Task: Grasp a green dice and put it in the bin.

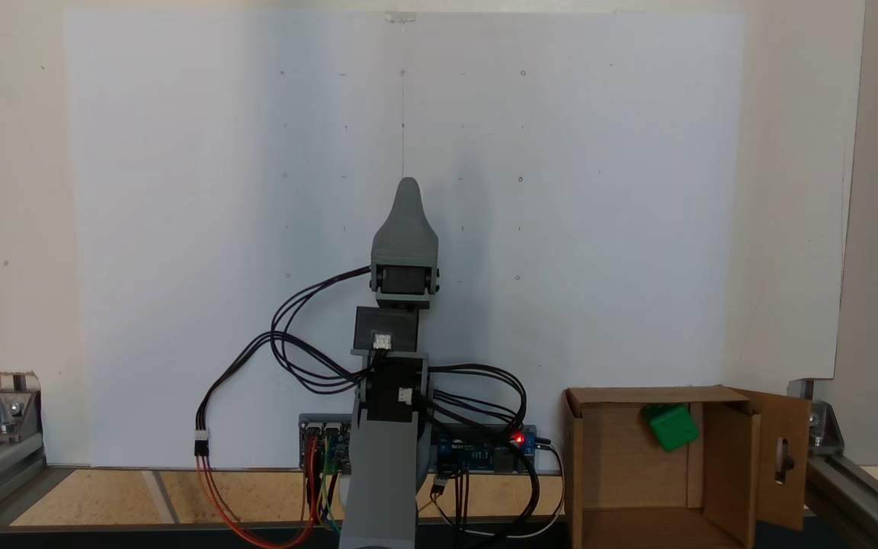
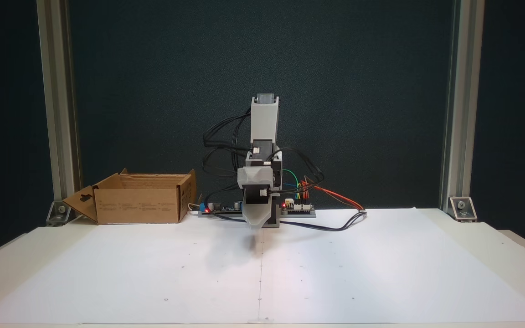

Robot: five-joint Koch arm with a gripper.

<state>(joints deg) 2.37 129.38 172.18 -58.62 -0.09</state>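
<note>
While green dice [image 1: 671, 427] lies in bin [image 1: 728, 473], end effector [image 1: 408, 187] seemingly hovers mid-sheet.

My gripper [image 1: 408, 187] shows a single grey tip in both fixed views, one jaw masking the other. The bin [image 1: 660, 473] and my base run off the bottom edge of a fixed view; elsewhere, its cardboard wall [image 2: 137, 212] hides the contents.
</note>
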